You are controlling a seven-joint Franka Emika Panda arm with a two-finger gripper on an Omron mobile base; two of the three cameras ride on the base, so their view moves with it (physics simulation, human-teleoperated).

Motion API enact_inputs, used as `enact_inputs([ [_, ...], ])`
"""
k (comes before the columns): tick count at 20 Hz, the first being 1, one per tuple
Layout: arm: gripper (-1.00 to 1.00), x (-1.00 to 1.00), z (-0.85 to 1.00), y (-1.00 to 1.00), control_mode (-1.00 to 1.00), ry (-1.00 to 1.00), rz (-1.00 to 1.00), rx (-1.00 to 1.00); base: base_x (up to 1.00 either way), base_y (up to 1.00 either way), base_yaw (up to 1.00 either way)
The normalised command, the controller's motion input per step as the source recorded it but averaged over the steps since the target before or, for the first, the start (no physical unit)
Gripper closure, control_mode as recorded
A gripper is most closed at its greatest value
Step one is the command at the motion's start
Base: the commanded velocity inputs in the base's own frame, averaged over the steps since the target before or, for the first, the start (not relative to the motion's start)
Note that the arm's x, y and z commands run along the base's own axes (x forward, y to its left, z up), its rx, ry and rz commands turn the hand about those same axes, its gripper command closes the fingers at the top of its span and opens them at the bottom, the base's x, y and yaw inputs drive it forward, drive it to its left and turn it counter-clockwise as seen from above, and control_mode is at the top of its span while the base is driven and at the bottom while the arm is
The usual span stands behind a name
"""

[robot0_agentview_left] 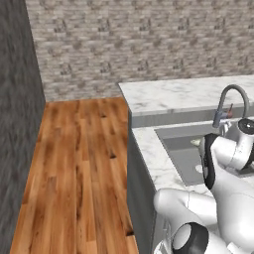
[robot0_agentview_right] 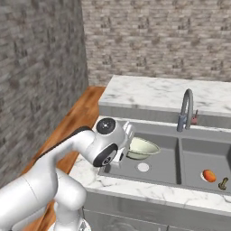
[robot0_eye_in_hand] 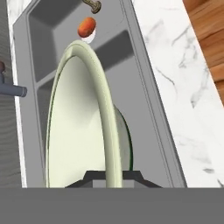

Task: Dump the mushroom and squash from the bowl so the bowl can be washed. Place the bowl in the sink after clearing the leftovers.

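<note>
In the hand view my gripper [robot0_eye_in_hand: 113,177] is shut on the rim of the pale greenish-white bowl [robot0_eye_in_hand: 76,127], which stands on edge and holds nothing. From the right base view the bowl [robot0_agentview_right: 143,148] hangs tilted in the left basin of the dark grey sink [robot0_agentview_right: 168,155], just above its round drain [robot0_agentview_right: 143,167], with the gripper [robot0_agentview_right: 126,151] at its left rim. An orange squash [robot0_agentview_right: 208,175] and a brown mushroom [robot0_agentview_right: 223,183] lie in the right basin. The hand view has the squash [robot0_eye_in_hand: 86,26] and mushroom [robot0_eye_in_hand: 92,5] beyond the bowl.
The grey arched faucet [robot0_agentview_right: 186,108] rises behind the divider between the basins. White marble counter [robot0_agentview_right: 135,186] rims the sink [robot0_agentview_left: 181,149], with a raised ledge [robot0_agentview_right: 153,92] behind. A wooden floor [robot0_agentview_left: 79,163] lies to the left, below brick walls.
</note>
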Motion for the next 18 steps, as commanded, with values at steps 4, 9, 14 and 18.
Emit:
enact_inputs([
  [4, 1.00, 0.32, -0.08, 0.00, -1.00, 0.03, -0.06, 0.00, 0.00, 0.00, 0.00],
  [9, 1.00, 0.40, -0.11, 0.00, -1.00, 0.05, -0.07, 0.01, 0.00, 0.00, 0.00],
  [14, 1.00, 0.31, -0.10, 0.00, -1.00, 0.07, -0.07, 0.02, 0.00, 0.00, 0.00],
  [18, 1.00, 0.35, -0.20, -0.07, -1.00, 0.17, -0.10, 0.00, 0.00, 0.00, 0.00],
])
